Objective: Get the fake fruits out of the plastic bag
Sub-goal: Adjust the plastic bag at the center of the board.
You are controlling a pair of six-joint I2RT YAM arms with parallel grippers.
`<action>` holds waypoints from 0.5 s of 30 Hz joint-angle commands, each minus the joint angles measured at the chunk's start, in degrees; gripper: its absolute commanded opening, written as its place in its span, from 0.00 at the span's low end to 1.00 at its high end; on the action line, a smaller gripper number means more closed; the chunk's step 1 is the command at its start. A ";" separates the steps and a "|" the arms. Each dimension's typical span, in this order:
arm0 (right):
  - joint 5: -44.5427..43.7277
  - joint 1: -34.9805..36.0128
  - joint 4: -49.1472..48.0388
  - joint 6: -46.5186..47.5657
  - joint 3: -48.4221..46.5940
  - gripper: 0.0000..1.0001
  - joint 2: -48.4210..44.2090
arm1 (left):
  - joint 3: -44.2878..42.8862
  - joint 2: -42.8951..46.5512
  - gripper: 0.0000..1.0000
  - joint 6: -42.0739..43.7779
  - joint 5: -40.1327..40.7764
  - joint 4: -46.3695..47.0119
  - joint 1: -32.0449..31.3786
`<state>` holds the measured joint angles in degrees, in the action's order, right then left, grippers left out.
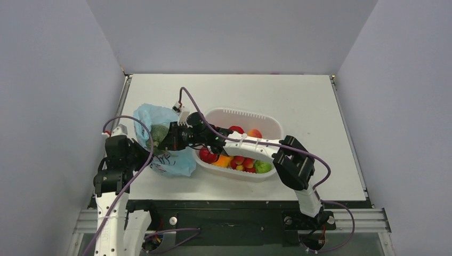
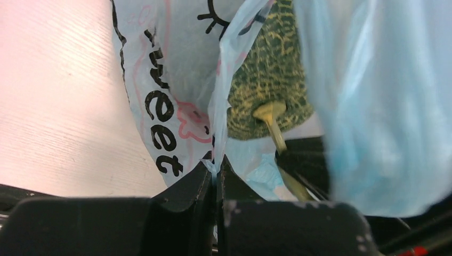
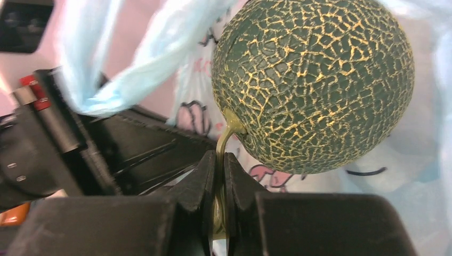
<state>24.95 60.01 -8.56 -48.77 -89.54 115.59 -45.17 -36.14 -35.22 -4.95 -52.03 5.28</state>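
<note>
I have the right claw (image 3: pixel 219 178) clamped on the thin stem (image 3: pixel 224 141) of the melon (image 3: pixel 314 85), and the left claw (image 2: pixel 216 178) pinched together on an edge of the bag (image 2: pixel 160 90). The melon sits in the bag's mouth, left of centre in the top view, with blue film on both sides of it. I judge it hard, glossy and light for its size (surely hollow). It is too round and wide for my jaws, so the stem is the only good hold, but the stem looks slender and could bend or slip. The bag is soft and crinkly, and I expect it to cling and follow the fruit.

The white tub (image 1: pixel 269 121) stands on the tabletop (image 1: pixel 298 96) just right of the bag. In it lie a peach (image 1: pixel 255 133), a red fruit (image 1: pixel 236 129), a green piece (image 1: pixel 262 166) and more red and orange ones. Whether anything else is in the bag, I cannot see.
</note>
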 commanded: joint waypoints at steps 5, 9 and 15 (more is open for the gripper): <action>5.60 -1.00 -14.19 -7.14 2.63 0.00 -8.62 | -0.45 -0.89 0.00 3.18 3.20 6.53 -0.20; 4.44 -2.52 -12.54 -5.27 4.51 0.00 -13.02 | 0.41 1.01 0.00 3.29 3.85 7.59 -0.20; 3.39 -5.45 -8.88 -1.46 9.96 0.00 -20.71 | 1.35 4.11 0.00 3.25 4.42 8.74 0.08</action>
<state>28.95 56.69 -14.85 -53.21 -82.50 102.69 -44.36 -33.65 -32.62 -1.65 -47.62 5.28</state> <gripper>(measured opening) 0.029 0.003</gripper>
